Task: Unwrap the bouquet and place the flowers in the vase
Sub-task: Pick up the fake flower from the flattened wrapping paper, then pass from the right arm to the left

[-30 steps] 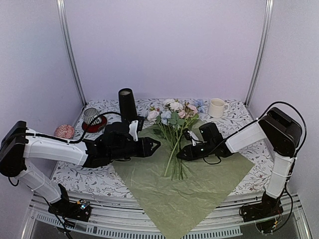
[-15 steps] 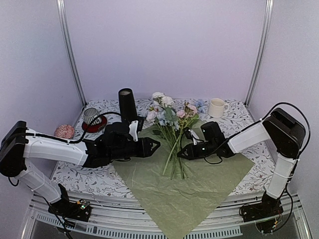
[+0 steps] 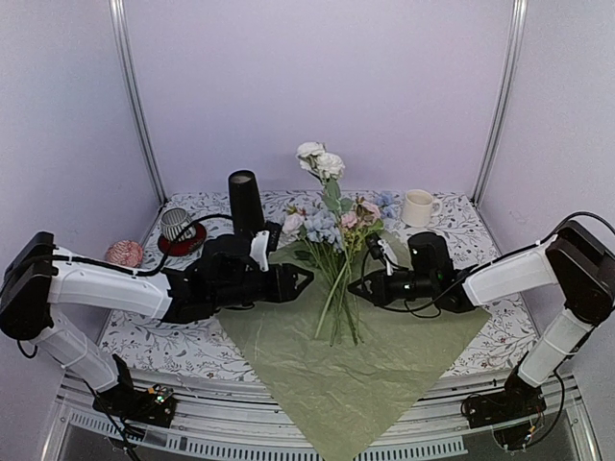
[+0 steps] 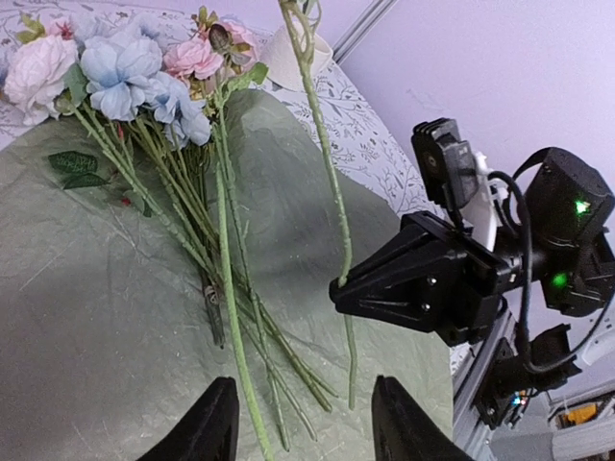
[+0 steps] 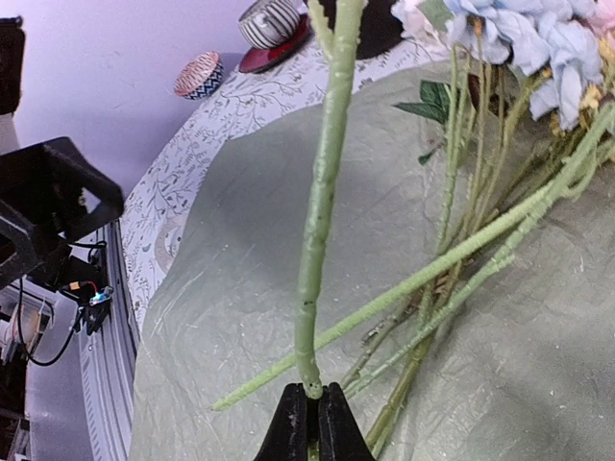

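Green plastic over what is probably wire: the single stem (image 5: 322, 182) pinched in the right tool (image 3: 354, 286) looks light and fairly stiff. Its white flower (image 3: 317, 160) stands high above the bench, so it is likely top-heavy. The tool is clenched on the lower part of that stem, a hold that could let it swivel. A grip nearer the middle would probably steer it better into a narrow mouth.

The other flowers (image 3: 327, 229) lie loose on the spread green paper (image 3: 384, 355), heads far, stems near, crossing one another. The left tool (image 3: 306, 279) hangs just left of them, fingers apart, holding nothing.

The black vase (image 3: 244, 200) stands far left, behind the left arm, tall and slim enough to tip if knocked. Open room lies overhead, while the left arm crowds the low path. The white mug (image 3: 417, 207) sits far right, well apart. The paper's near corner overhangs the bench edge.
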`<state>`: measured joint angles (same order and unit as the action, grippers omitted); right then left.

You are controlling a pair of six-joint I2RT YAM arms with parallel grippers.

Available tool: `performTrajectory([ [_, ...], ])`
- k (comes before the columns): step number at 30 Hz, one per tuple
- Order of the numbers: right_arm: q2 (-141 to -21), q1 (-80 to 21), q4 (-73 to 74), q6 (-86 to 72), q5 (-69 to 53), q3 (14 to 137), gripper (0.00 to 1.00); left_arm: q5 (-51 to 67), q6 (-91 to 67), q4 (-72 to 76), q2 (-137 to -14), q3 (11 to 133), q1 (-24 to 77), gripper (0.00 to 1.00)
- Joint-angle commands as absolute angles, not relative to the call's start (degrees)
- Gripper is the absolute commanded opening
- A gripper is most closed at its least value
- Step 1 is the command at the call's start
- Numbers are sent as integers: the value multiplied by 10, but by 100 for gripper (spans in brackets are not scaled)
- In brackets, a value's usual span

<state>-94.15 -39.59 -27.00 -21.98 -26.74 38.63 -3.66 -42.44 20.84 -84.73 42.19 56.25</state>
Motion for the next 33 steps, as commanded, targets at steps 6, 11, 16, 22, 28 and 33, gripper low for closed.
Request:
performTrajectory([
  [6,-878,-454,-339,-156,-244,362,4,-17,-381,293,-885,486,569,70],
  [11,-867,-461,-362,-150,-268,351,4,-13,-371,336,-890,493,568,69],
  [16,-860,-470,-370,-138,-277,347,4,-12,-378,337,-896,505,561,61],
  [22,-859,-477,-374,-131,-287,347,4,-2,-384,343,-902,514,549,54],
  [28,-860,-480,-375,-126,-292,347,4,2,-382,342,-904,520,545,45],
  [33,-862,-484,-383,-122,-310,347,4,6,-379,341,-901,521,540,37],
])
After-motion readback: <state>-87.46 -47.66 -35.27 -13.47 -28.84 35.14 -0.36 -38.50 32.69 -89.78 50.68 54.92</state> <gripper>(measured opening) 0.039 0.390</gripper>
